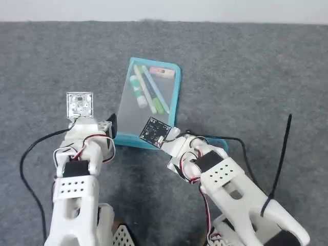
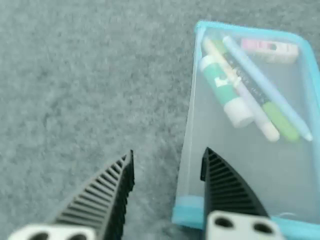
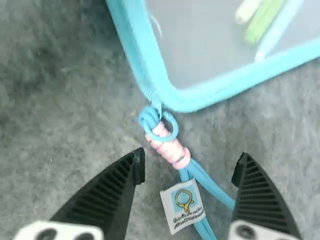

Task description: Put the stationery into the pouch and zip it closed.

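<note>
Hovering at the near left corner of the translucent, turquoise-edged zip pouch (image 1: 134, 115), the left gripper (image 2: 167, 160) is part open and empty. One finger is above the grey felt mat (image 2: 75, 90), the other over the pouch. Pens (image 2: 265, 85), a glue stick (image 2: 222, 90) and a pink eraser (image 2: 270, 48) lie inside. The right gripper (image 3: 190, 160), jaws well apart, straddles the blue pull cord with pink beads (image 3: 167, 145) without gripping it. From above, the black camera board (image 1: 154, 130) covers that spot.

White tag (image 3: 182, 203) on pouch cord (image 3: 206, 183): gold clasp emblem, print beneath too small to read.
</note>
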`<action>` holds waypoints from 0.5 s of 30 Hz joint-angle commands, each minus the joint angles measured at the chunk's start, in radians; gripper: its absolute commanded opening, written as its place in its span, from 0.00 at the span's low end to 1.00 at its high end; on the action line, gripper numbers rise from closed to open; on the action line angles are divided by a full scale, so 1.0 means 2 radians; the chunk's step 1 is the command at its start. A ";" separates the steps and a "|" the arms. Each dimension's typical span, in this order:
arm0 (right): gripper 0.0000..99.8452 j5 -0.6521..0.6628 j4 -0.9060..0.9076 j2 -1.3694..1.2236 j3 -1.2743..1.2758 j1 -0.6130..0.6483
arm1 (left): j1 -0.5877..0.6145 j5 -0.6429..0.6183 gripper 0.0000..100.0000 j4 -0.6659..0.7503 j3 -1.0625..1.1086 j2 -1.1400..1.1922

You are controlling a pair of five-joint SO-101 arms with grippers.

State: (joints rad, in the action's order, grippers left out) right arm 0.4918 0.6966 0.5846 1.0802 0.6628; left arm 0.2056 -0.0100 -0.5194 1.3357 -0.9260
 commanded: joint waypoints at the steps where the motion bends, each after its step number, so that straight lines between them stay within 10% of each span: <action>1: 0.26 0.005 -0.016 -0.022 -0.015 0.004 | -0.002 -0.008 0.21 0.018 -0.035 0.001; 15: 0.26 0.010 -0.056 -0.225 -0.111 -0.003 | -0.002 -0.006 0.21 0.015 -0.035 0.001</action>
State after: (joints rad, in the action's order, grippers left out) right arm 0.4902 0.6061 0.1550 0.9191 0.6690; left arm 0.2056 -0.0100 -0.5163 1.3326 -0.9244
